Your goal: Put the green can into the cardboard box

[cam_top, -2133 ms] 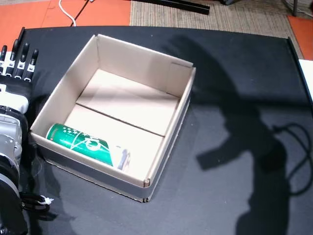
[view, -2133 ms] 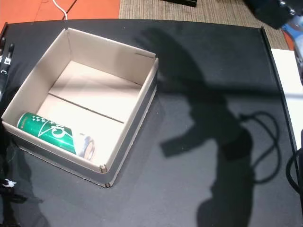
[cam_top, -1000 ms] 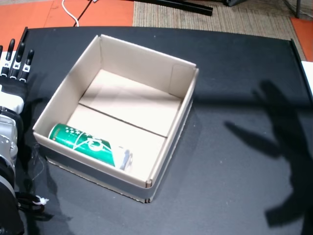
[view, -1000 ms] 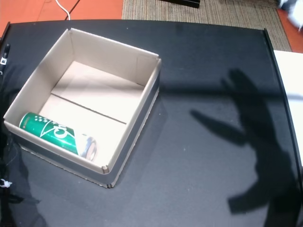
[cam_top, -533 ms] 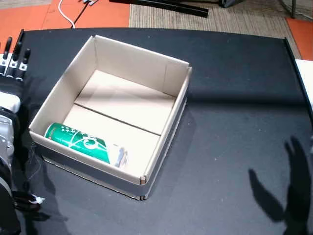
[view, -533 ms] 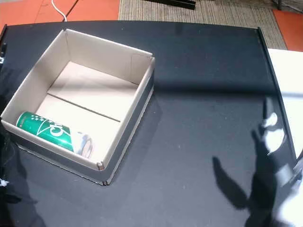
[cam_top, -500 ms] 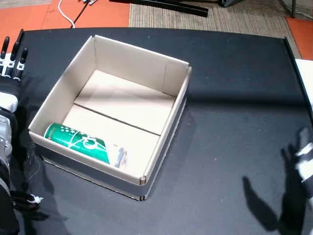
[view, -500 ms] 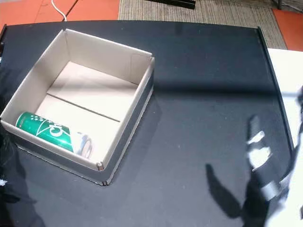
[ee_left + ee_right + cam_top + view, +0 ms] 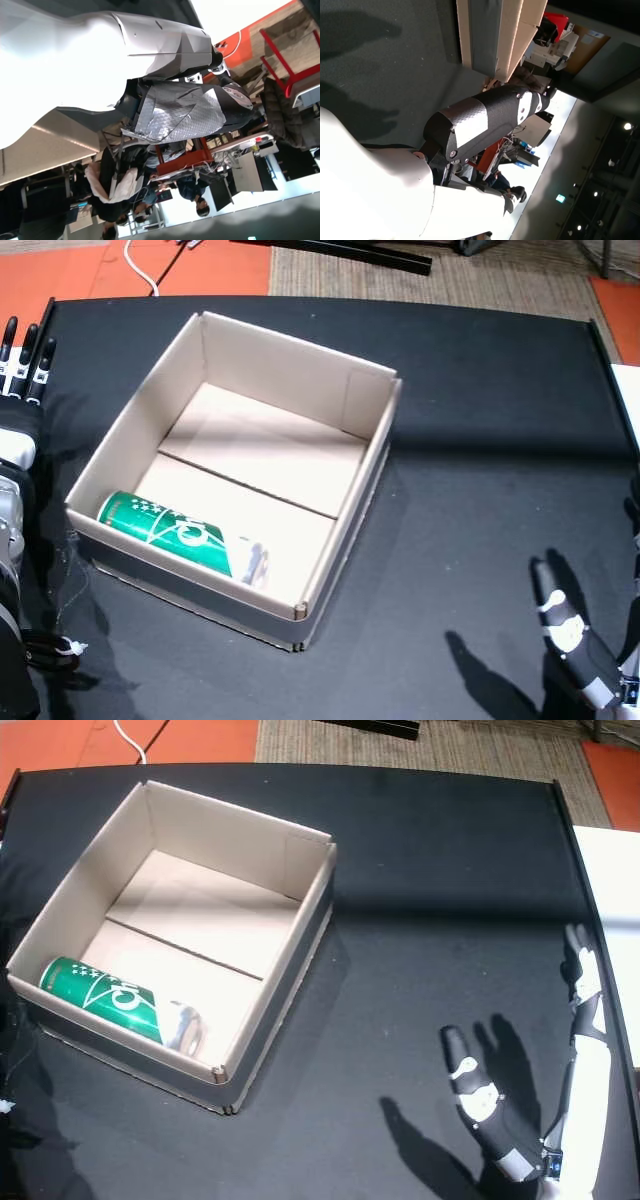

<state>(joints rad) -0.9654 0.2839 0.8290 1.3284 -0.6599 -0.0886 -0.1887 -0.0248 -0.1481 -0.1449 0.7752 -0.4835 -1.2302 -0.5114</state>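
The green can (image 9: 180, 533) (image 9: 110, 1000) lies on its side inside the cardboard box (image 9: 370, 390) (image 9: 310, 860), against the near wall at the near-left corner. My left hand (image 9: 18, 400) rests at the table's left edge beside the box, fingers straight and apart, holding nothing. My right hand (image 9: 575, 645) (image 9: 505, 1145) hovers low over the table at the near right, far from the box, fingers spread and empty. In the right wrist view a black finger segment (image 9: 485, 120) shows, with the box wall (image 9: 490, 35) beyond it.
The black table (image 9: 480, 440) stretches between the box and my right hand. A white surface (image 9: 610, 870) borders the table's right edge. Orange floor and a white cable (image 9: 140, 265) lie beyond the far edge. The left wrist view shows a room with people (image 9: 195, 195).
My right hand has come down into view at the near right, and its large shadow has left the table's middle. The can and box have stayed put; my left hand has shifted slightly left.
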